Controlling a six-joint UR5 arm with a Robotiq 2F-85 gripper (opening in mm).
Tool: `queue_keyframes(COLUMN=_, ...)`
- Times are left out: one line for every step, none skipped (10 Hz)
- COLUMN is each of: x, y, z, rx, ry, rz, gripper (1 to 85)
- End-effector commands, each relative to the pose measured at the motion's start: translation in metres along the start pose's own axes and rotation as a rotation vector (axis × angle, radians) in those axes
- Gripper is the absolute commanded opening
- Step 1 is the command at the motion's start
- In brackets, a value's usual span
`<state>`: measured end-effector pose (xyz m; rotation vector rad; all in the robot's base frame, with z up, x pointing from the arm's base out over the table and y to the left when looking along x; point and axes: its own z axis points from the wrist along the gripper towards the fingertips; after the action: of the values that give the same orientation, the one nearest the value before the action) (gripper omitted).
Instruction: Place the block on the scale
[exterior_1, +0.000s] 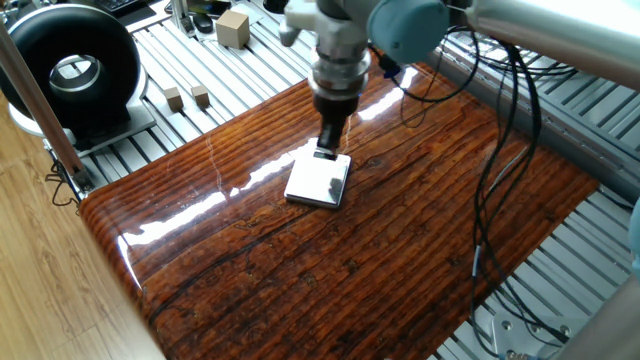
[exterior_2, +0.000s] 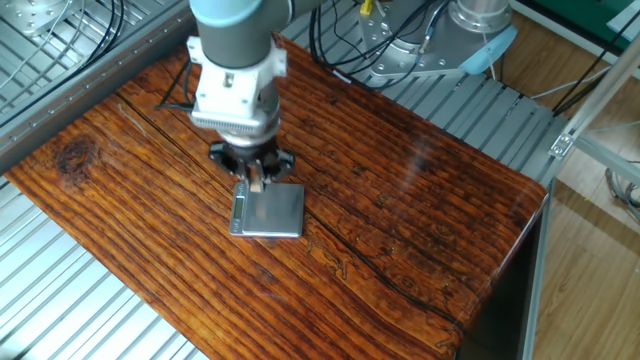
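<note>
Above the display end of the scale, we hold the gripper pinched narrow on what looks like the block. We should centre over the platform, lower gently, then release.

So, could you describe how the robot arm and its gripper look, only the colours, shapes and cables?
The arm is made of smooth silver-grey tubes, with a rounded grey-blue cap at the joint. The wrist section is a white, blocky cylinder that ends in a black flange. The gripper is small and dark, with two narrow fingers. Black cables hang loosely from the arm.
</note>
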<state>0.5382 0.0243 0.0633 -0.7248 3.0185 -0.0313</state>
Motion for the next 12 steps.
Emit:
queue_keyframes(x=-0.028, y=0.007, z=0.006, rx=0.001, ry=-0.04, rz=0.109, gripper=17.3)
queue_keyframes(x=-0.034, y=0.005, z=0.01, rx=0.01, ry=-0.048, rz=0.114, gripper=17.3)
queue_keyframes(x=-0.038, y=0.004, z=0.013, rx=0.022, ry=-0.048, rz=0.123, gripper=17.3)
queue_keyframes(x=-0.042, y=0.005, z=0.013, rx=0.029, ry=-0.041, rz=0.131, gripper=17.3)
queue_keyframes(x=-0.042, y=0.007, z=0.015, rx=0.028, ry=-0.035, rz=0.131, gripper=17.3)
queue_keyframes(x=-0.04, y=0.015, z=0.018, rx=0.002, ry=-0.028, rz=0.13, gripper=17.3)
queue_keyframes(x=-0.038, y=0.016, z=0.021, rx=-0.001, ry=-0.026, rz=0.125, gripper=17.0)
queue_keyframes(x=-0.036, y=0.016, z=0.024, rx=-0.002, ry=-0.023, rz=0.122, gripper=17.0)
queue_keyframes(x=-0.034, y=0.017, z=0.025, rx=-0.008, ry=-0.017, rz=0.119, gripper=17.0)
queue_keyframes(x=-0.032, y=0.019, z=0.025, rx=-0.015, ry=-0.01, rz=0.121, gripper=17.0)
queue_keyframes(x=-0.03, y=0.02, z=0.026, rx=-0.017, ry=-0.004, rz=0.122, gripper=17.0)
queue_keyframes(x=-0.028, y=0.021, z=0.027, rx=-0.015, ry=0.0, rz=0.122, gripper=17.3)
